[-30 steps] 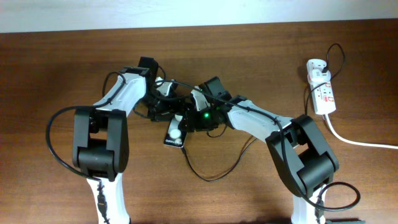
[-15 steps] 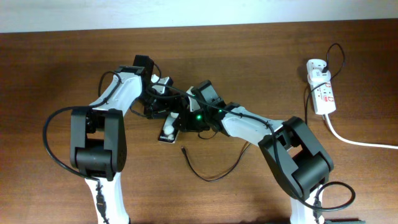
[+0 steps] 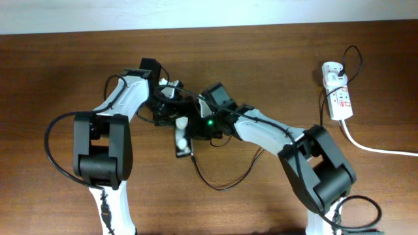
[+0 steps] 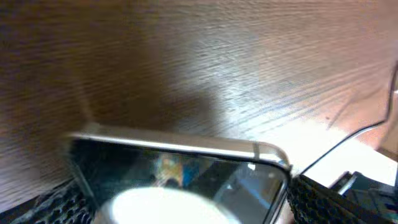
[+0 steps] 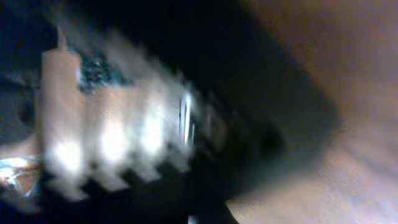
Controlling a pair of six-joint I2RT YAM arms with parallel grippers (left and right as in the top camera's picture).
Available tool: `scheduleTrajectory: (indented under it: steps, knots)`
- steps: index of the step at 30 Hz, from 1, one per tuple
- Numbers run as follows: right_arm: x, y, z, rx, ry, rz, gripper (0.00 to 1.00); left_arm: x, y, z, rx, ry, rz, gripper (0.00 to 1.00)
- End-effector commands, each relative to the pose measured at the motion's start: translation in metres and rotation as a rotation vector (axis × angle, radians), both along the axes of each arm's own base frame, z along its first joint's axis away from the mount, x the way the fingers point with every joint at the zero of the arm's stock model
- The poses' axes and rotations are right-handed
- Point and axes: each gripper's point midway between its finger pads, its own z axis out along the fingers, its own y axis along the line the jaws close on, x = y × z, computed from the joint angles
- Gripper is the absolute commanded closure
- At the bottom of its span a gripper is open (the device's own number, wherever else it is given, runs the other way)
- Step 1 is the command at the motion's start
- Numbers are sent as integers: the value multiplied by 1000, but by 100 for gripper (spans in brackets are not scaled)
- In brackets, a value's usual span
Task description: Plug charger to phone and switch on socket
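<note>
The black phone (image 3: 181,141) lies at the table's middle, seen narrow, with a white spot near its upper end. In the left wrist view its glossy face and light edge (image 4: 186,163) fill the space between my fingers. My left gripper (image 3: 171,116) is open around the phone's upper end. My right gripper (image 3: 198,128) is pressed close against the phone's right side; its wrist view is blurred. The thin black charger cable (image 3: 222,187) loops on the table, and its tip (image 3: 193,156) lies at the phone's lower end; whether it is inserted cannot be told. The white socket strip (image 3: 339,98) lies far right.
A white adapter (image 3: 331,68) sits in the strip's far end. The strip's thick white cord (image 3: 379,149) runs off the right edge. Both arms cross over the table's middle. A stretch of the black cable shows in the left wrist view (image 4: 348,139).
The phone has turned from slanted to nearly upright in the overhead view and looks narrower. The right gripper shifted slightly right. The cable tip, apart half a second ago, is now at the phone's lower end.
</note>
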Motion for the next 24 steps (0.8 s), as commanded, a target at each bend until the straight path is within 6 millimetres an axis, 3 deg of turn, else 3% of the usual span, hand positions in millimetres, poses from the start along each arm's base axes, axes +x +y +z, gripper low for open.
scheduleTrajectory:
  steps: [1, 6, 9, 11, 14, 24]
  knots:
    - [13, -33, 8, -89, -53, -32, 96, -6, -2, 0, -177, 25, -16, 0]
    - [12, -89, 39, -203, -50, -48, 96, -4, 0, 3, -196, 15, -15, 1]
    - [6, -141, 49, -487, -35, -75, 96, -5, 1, 0, -181, 15, -20, 1]
    - [-1, -161, 48, -598, -25, -65, 96, -6, -2, 0, -179, 16, -27, 1]
    - [-3, -174, 46, -668, -22, -72, 96, -7, -2, -1, -165, 15, -32, 1]
    - [-20, -183, 15, -720, 50, -44, 95, -8, -4, -3, -155, 13, -43, 1]
